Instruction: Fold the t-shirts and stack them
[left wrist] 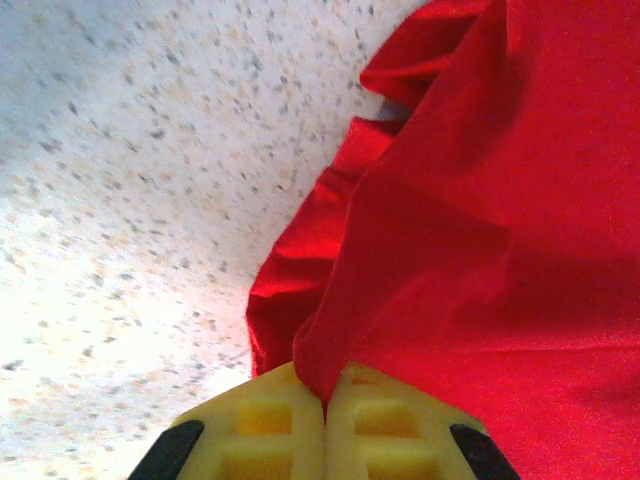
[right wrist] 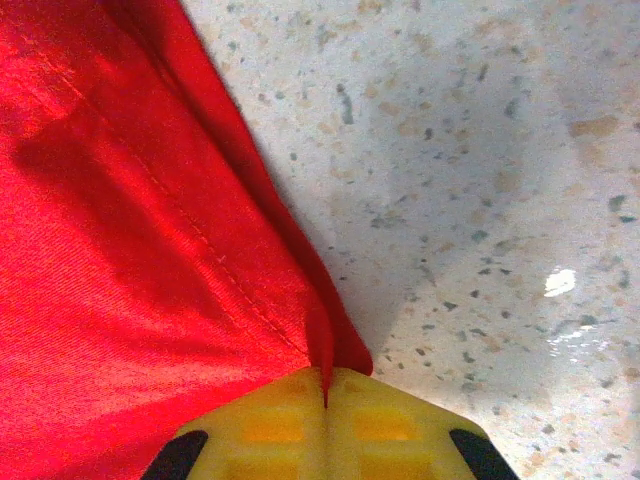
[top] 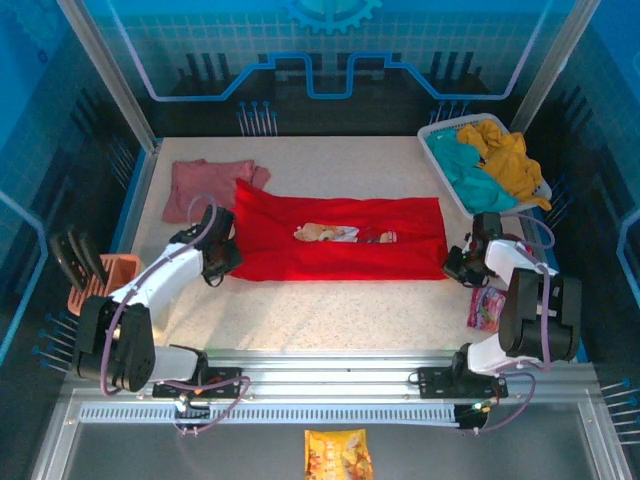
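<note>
Left gripper (left wrist: 325,402) and right gripper (right wrist: 326,388) each clamp a red t-shirt (top: 340,252) edge on open table (top: 350,320).

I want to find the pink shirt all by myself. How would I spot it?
Look at the speckled table and go to its far left corner. There lies the pink t-shirt, beside the left end of the big red t-shirt. It is smaller, plain dusty pink, with no picture on it.

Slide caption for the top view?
Left gripper and right gripper pinch opposite ends of the red t-shirt on the table.
</note>
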